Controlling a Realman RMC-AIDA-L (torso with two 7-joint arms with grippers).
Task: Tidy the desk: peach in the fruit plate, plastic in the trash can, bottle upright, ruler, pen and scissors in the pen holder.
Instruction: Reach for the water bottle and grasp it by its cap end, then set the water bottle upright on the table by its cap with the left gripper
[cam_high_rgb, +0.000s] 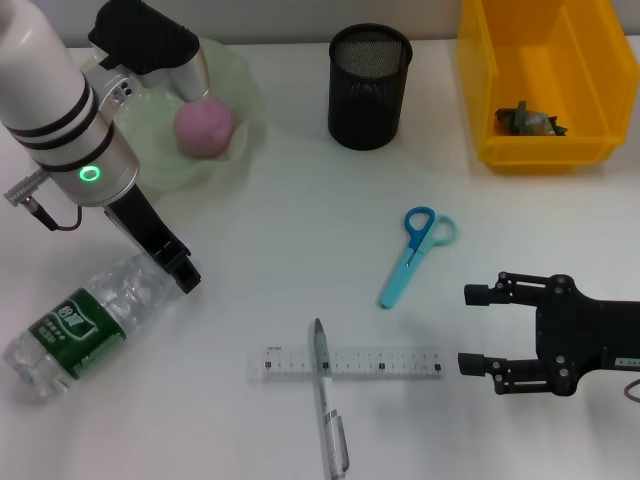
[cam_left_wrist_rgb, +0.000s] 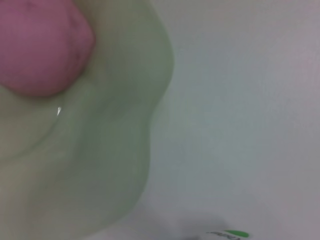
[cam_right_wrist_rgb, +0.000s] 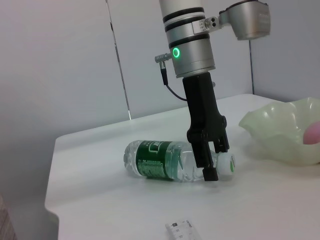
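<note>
Bottle (cam_high_rgb: 75, 325) 1, lying, left tool (cam_right_wrist_rgb: 214, 159) clamped on neck | scissors (cam_high_rgb: 415, 252) 1 | right tool (cam_high_rgb: 477, 328) spread

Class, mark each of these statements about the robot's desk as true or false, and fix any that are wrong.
1. The peach lies in the fruit plate. True.
2. The bottle stands upright. False: it lies on its side, with the left gripper down at its cap end.
3. The scissors are in the pen holder. False: they lie on the table, apart from the holder.
4. The pen lies across the ruler. True.
5. The right gripper holds the ruler. False: it is open near the ruler's end, holding nothing.
</note>
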